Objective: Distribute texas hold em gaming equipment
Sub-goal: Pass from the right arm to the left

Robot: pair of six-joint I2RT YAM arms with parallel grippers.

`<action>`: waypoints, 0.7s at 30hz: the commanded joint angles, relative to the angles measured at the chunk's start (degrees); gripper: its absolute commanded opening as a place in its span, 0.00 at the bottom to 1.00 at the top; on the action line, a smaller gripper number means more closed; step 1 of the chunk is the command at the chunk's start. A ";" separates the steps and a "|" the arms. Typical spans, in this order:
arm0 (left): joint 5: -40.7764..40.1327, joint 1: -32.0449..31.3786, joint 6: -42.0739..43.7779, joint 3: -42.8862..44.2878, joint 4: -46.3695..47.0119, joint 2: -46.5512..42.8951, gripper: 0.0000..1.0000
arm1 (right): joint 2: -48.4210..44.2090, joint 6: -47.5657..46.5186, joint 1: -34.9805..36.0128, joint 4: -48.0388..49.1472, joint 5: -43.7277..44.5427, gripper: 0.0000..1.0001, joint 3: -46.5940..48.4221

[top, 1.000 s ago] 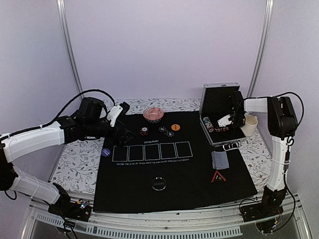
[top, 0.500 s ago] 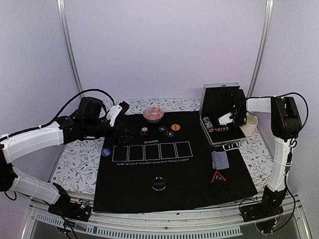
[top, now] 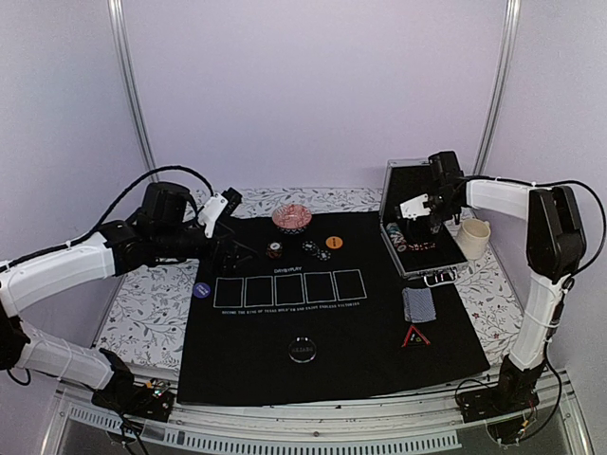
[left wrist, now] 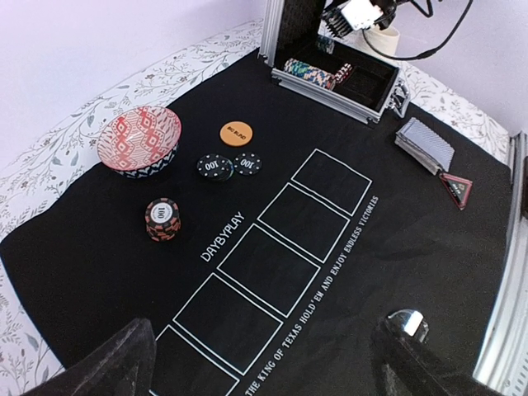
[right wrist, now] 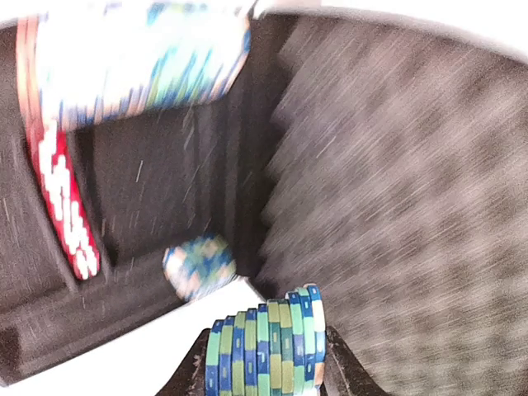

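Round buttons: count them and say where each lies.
3. Orange button beside the black chips; blue button at the mat's left edge; black button near its front edge. The case may hide more.

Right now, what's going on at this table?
The right gripper is shut on a stack of teal chips, held at the open silver case, where more chips lie. The left gripper hovers open over the left side of the black mat, holding nothing. A red chip stack, black chips, an orange button, the card deck and the triangle sit on the mat.
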 commanded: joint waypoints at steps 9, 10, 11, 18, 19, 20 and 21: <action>-1.16 0.47 -0.82 -0.53 2.42 -5.86 0.92 | -16.37 41.43 27.26 7.91 -3.64 0.02 3.29; -1.33 0.46 -0.83 -0.53 2.44 -6.05 0.92 | -17.58 44.95 29.55 8.26 -3.90 0.02 2.88; -1.45 0.46 -0.89 -0.53 2.47 -6.22 0.92 | -18.51 50.02 31.68 8.07 -4.23 0.02 2.95; -1.76 0.46 -0.99 -0.97 3.00 -6.83 0.92 | -19.27 89.70 38.06 4.01 -15.73 0.02 3.88; -1.67 0.46 -1.07 -0.97 2.96 -6.75 0.92 | -18.70 94.36 38.66 3.41 -16.95 0.02 4.25; -1.66 0.46 -1.13 -0.97 3.02 -6.62 0.92 | -18.16 97.49 38.98 2.49 -17.90 0.02 4.57; -1.60 0.47 -1.11 -0.97 2.96 -6.45 0.92 | -17.72 101.84 39.02 1.71 -18.86 0.02 4.58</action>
